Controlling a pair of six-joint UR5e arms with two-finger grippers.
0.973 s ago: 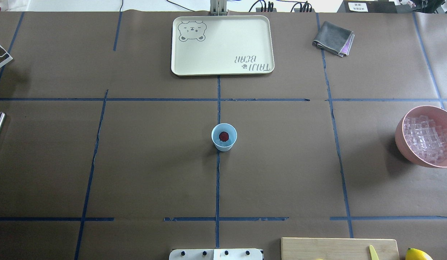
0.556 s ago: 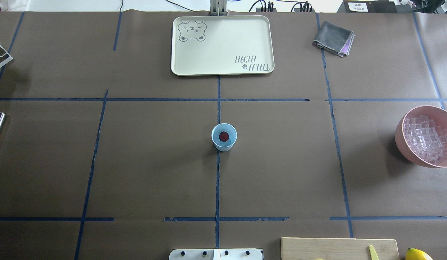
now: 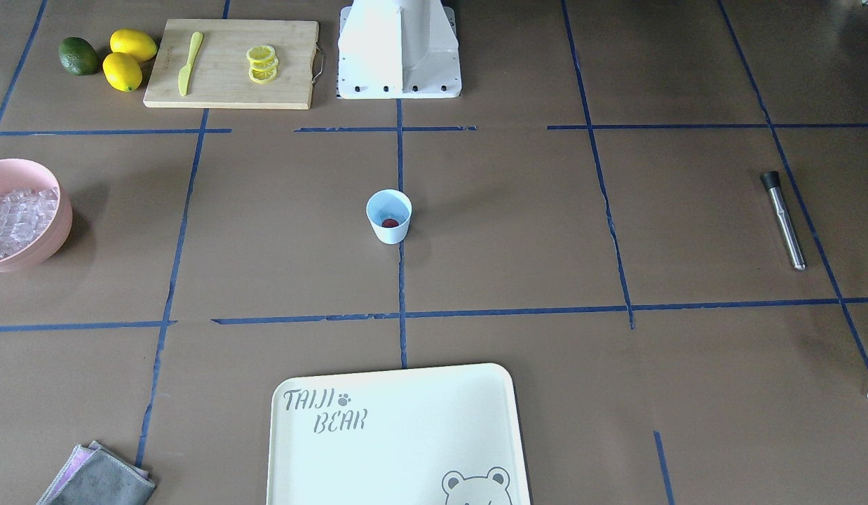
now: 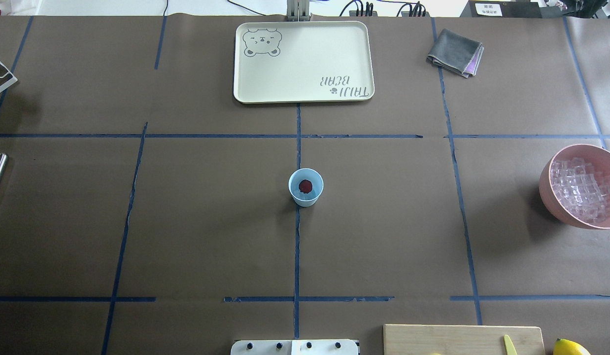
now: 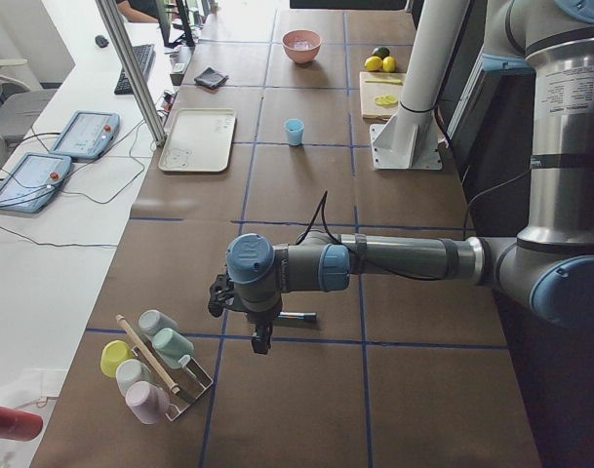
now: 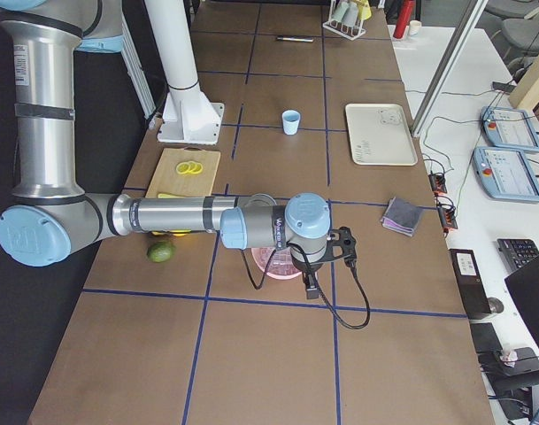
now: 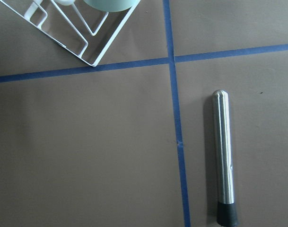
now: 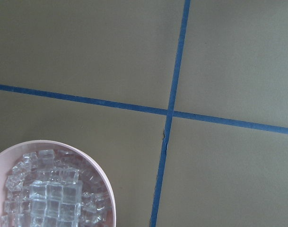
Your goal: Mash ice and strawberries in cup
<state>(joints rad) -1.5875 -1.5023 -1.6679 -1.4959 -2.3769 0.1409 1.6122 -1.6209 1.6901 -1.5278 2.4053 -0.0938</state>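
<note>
Nothing has shifted since the earlier frame. Strawberry [image 4: 305, 186] is in the cup [image 4: 312, 198]; ice [image 4: 583, 190] is in the pink bowl [image 4: 546, 195], well apart from the cup. Ice transfer and mashing appear outstanding. Left pincer [image 5: 217, 298], right pincer [image 6: 347, 247]: opening cannot be told.

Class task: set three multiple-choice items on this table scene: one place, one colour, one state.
1. Where is the strawberry? A on the tray; B in the cup; C on the cutting board.
2. What colour is the bowl holding the ice? A pink; B green; C black.
3. How is the metal muddler? A upright; B in the cup; C lying flat on the table.
Key: B, the berry shows inside it; A, its wall is pink; C, it lies along the tabletop.
</note>
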